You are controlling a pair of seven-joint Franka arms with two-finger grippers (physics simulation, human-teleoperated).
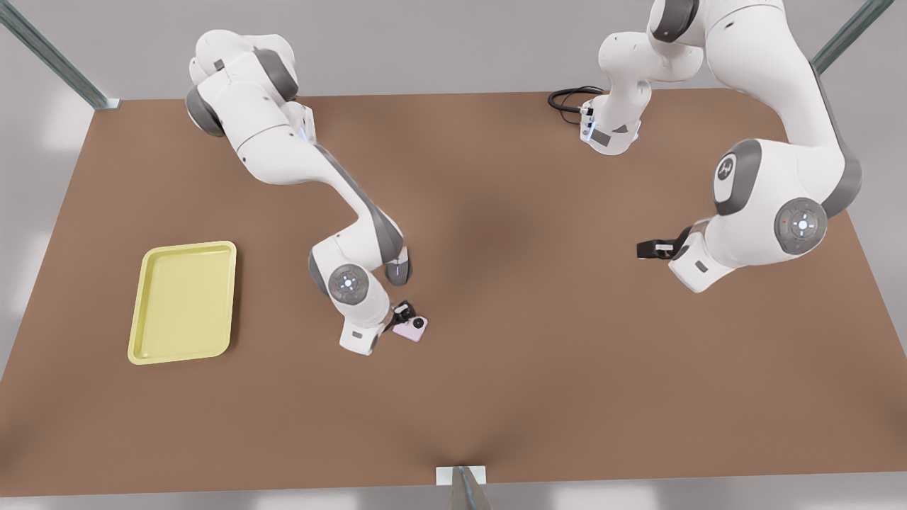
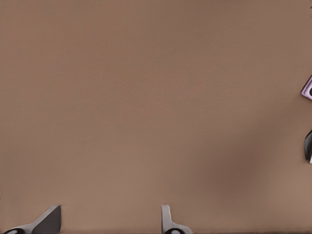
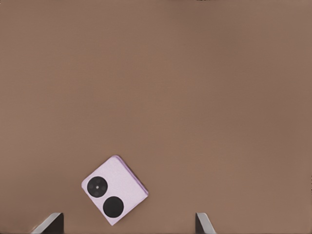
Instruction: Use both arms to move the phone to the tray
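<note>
Right wrist view: right gripper [image 3: 129,222] is hovering w/ fingers spread, phone [image 3: 114,189] lying flat on the table [image 3: 195,97] just beside them, turned diagonally, nothing pinched.

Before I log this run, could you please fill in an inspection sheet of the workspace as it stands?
Surface: brown table, flat and bare between the items.
Job's things: pink phone lies flat on the table, lenses up, apart from the yellow tray, which sits toward the front view's left with nothing in it.
Clutter: nothing seen.
Grippers: right gripper is over the phone, fingers open, not gripping it; left gripper waits above bare table toward the front view's right, fingers open, holding nothing.
Cables: black cable loop by the arm base at the table's far edge.
Surroundings: grey metal frame posts at the table's corners.
</note>
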